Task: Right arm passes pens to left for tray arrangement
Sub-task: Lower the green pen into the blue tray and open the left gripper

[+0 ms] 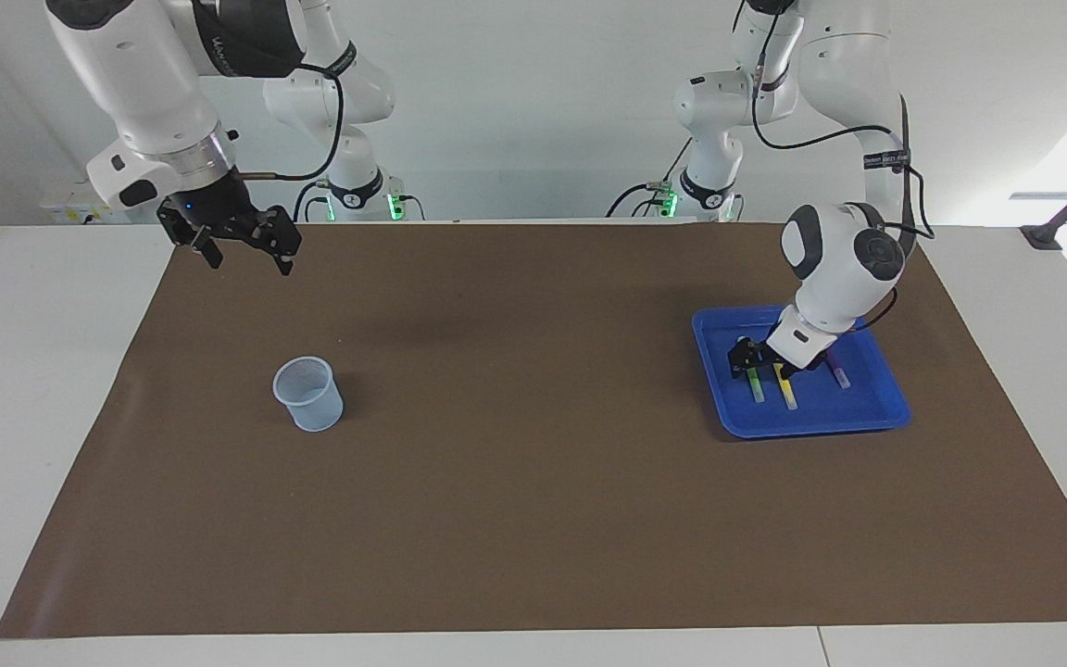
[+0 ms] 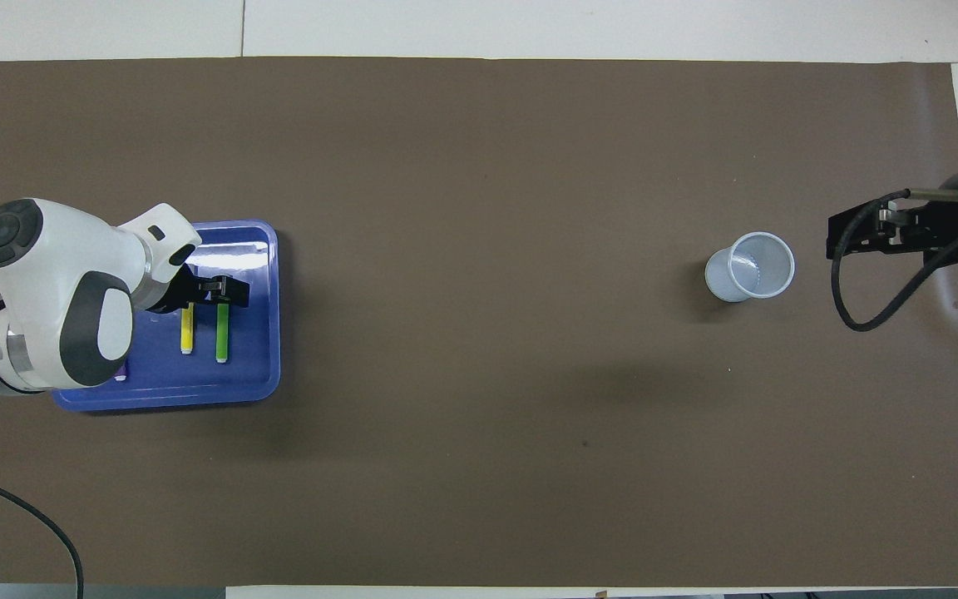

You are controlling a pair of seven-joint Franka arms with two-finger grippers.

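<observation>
Left hand (image 1: pixel 754 363) low in blue tray (image 1: pixel 885 404), fingers spread, nothing gripped; green pen (image 1: pixel 756 386) lying directly beneath, beside yellow pen (image 1: pixel 787 393) and purple pen (image 1: pixel 837 376). Risk judged: green pen nudged askew or dragged if hand is lifted at slant. Right hand (image 1: pixel 239 250) parked open, empty, above desk edge, plastic cup (image 1: pixel 309 394) well apart.

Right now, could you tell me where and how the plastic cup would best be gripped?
Probably by the rim. The plastic cup stands upright and open-mouthed on the brown mat, so a gripper could come straight down with one finger inside and one outside the wall, which flares wider toward the top.
</observation>
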